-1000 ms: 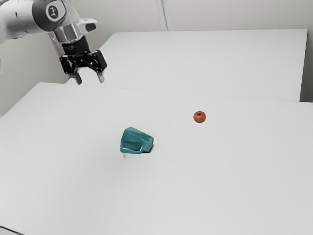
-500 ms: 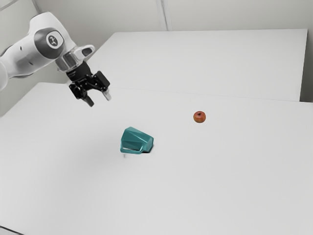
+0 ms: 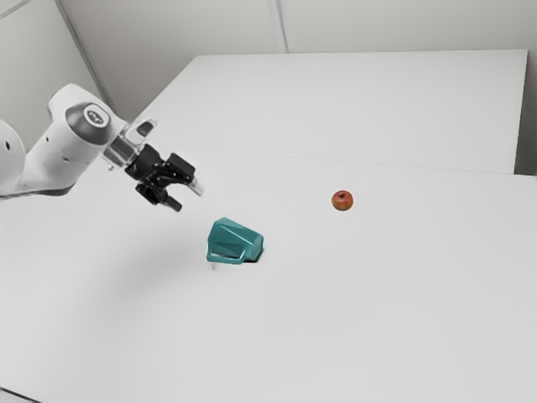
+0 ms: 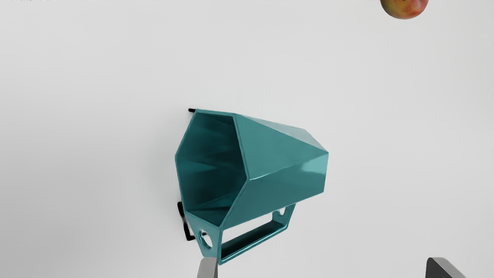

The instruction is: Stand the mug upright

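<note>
My arm [image 3: 71, 155] has dropped closer to the mug [image 3: 235, 241], still on its side inside the tabletop's [image 3: 377, 319] far edge; jaws wide open, empty. Approach OK IMO.

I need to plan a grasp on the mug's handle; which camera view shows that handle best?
The wrist view: the handle appears there close up, with its long slot and round holes, along the side of the mug. The exterior view shows it small, low on the tipped mug.

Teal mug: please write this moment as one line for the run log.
teal mug: lying on side | end effector: open, empty | apple: apart from mug
</note>
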Robot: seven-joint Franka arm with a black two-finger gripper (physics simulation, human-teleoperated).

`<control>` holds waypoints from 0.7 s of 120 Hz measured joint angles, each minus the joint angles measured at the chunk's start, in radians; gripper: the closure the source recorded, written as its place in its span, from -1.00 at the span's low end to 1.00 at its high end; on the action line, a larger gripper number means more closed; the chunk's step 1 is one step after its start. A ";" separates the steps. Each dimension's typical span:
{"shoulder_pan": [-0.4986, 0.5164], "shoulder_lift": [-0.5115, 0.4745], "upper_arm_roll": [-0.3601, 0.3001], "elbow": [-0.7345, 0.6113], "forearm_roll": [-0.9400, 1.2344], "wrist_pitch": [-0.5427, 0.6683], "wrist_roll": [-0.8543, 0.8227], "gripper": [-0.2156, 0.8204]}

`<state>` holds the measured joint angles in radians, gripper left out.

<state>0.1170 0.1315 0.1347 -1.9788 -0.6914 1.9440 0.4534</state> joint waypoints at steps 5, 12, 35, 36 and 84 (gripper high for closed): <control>0.004 0.005 0.005 -0.014 -0.030 0.009 0.025 -0.55; 0.009 0.011 0.008 -0.031 -0.067 0.021 0.060 -0.55; 0.019 0.031 0.023 -0.102 -0.206 0.045 0.186 -0.55; 0.020 0.032 0.024 -0.105 -0.214 0.045 0.192 -0.55; 0.022 0.105 0.039 -0.149 -0.466 0.052 0.475 -0.55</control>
<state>0.1395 0.2363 0.1739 -2.1282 -1.1574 1.9956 0.9284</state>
